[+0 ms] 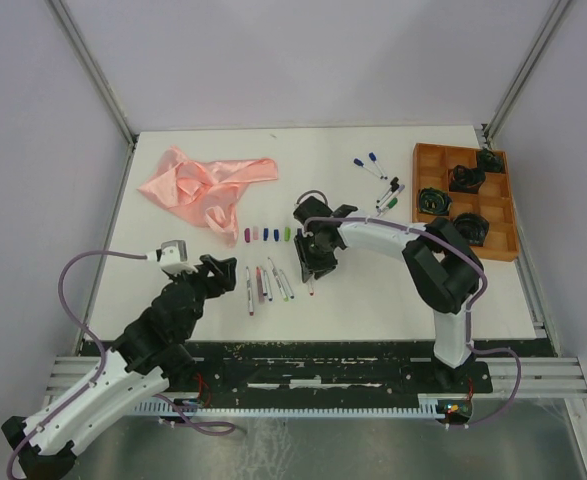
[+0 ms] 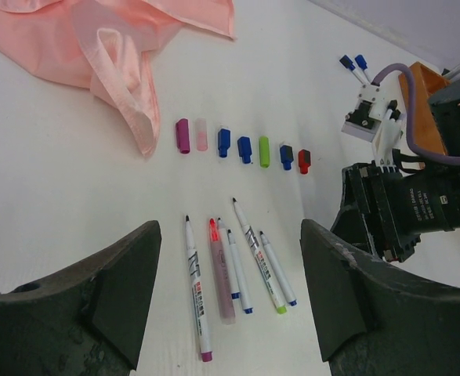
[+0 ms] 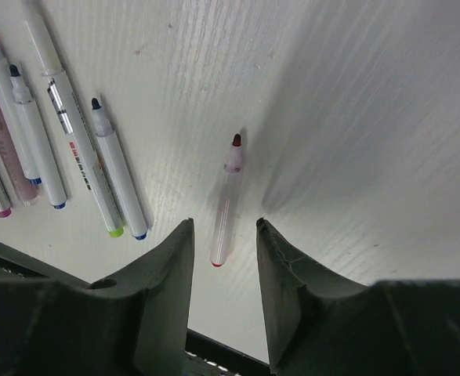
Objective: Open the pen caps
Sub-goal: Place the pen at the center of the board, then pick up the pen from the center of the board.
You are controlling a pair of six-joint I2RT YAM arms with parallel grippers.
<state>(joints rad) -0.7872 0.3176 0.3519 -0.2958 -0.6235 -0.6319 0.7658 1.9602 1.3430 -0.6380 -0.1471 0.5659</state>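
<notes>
from above, the white bench (image 1: 393, 290) carries a crumpled pink cloth (image 1: 208, 185) at the far left. at the far right is a wooden tray (image 1: 435, 160), with dark round things in several of its compartments, too small to name. the pen caps (image 1: 268, 234) lie in a short row near the middle. just nearer the arms, a group of uncapped pens (image 1: 266, 284) lies side by side. a few capped pens (image 1: 378, 180) are scattered near the tray. the left hand (image 1: 221, 272) hovers just left of the uncapped pens. the right hand (image 1: 311, 262) points down just right of them.

in the left wrist view the left hand (image 2: 230, 227) is released. its fingers (image 2: 112, 305) are spread wide, with nothing between them but the bench (image 2: 73, 204) below. six pens (image 2: 233, 278) lie ahead, tips bare and pointing away. beyond them the pen caps (image 2: 245, 147) sit in a row of seven, running from purple at the left to red at the right, each apart from its neighbour. the pink cloth (image 2: 104, 47) lies beyond the left end of the row. the right hand (image 2: 382, 211) stands at the right edge of this view.

in the right wrist view the right hand (image 3: 224, 227) is released. its fingers (image 3: 167, 298) stand apart on either side of the tail of a red-tipped pen (image 3: 228, 188). that pen lies flat on the bench (image 3: 355, 117), uncapped, touching neither finger. the other uncapped pens (image 3: 73, 149) lie in a slanted group to its left.
</notes>
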